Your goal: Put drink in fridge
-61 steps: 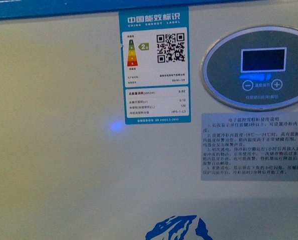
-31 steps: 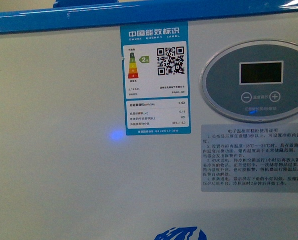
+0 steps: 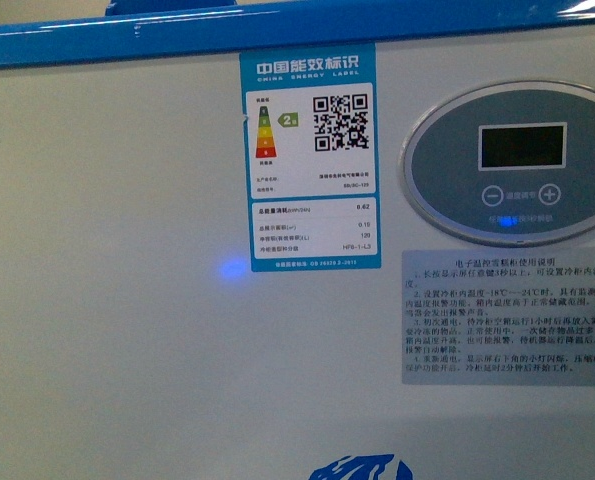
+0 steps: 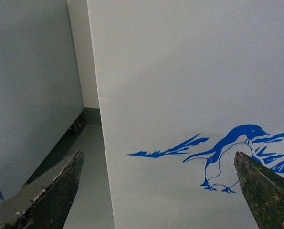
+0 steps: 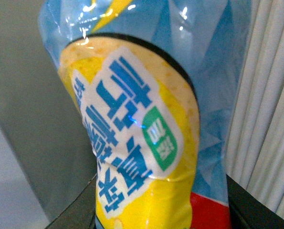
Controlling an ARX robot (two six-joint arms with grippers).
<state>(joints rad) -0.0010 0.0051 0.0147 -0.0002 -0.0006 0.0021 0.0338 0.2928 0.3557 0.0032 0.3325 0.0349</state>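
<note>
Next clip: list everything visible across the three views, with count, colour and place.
fridge: one, white with a blue top rim, fills the front view
energy label: one, blue and white, on the fridge front below the rim
control panel: one, grey oval with a dark display, right of the label
instruction sticker: one, grey with black text, below the panel
penguin print: one, blue, on the fridge wall in the left wrist view
cabinet: one, grey, beside the fridge
drink: one, light-blue and yellow label, in the right gripper
left gripper: one, dark, open and empty, facing the fridge
right gripper: one, dark, shut on the drink
</note>
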